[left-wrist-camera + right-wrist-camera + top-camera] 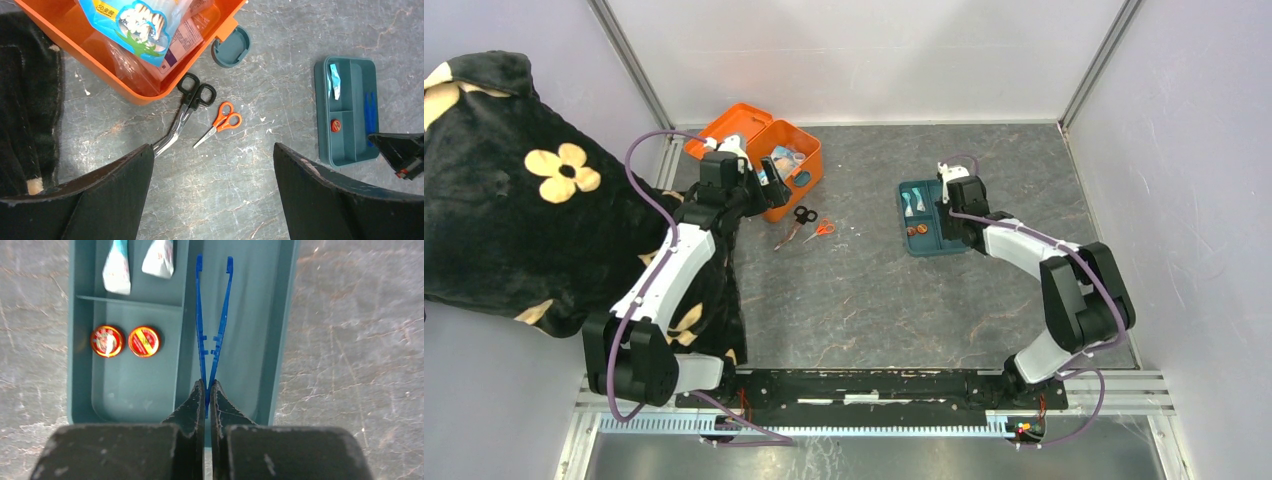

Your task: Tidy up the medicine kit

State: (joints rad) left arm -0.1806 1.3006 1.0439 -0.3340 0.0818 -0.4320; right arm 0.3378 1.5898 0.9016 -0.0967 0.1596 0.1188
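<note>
The orange medicine kit stands open at the back left, with packets inside and its teal latch hanging at the front. My left gripper hovers open over bare table beside it, nothing between its fingers. Just ahead lie black-handled scissors and small orange scissors. My right gripper is shut on the joined end of blue tweezers, whose arms stretch along the long compartment of the teal tray.
The teal tray also holds two red round tins and two small sachets. A black blanket with yellow flowers covers the left side beside my left arm. White walls enclose the grey table.
</note>
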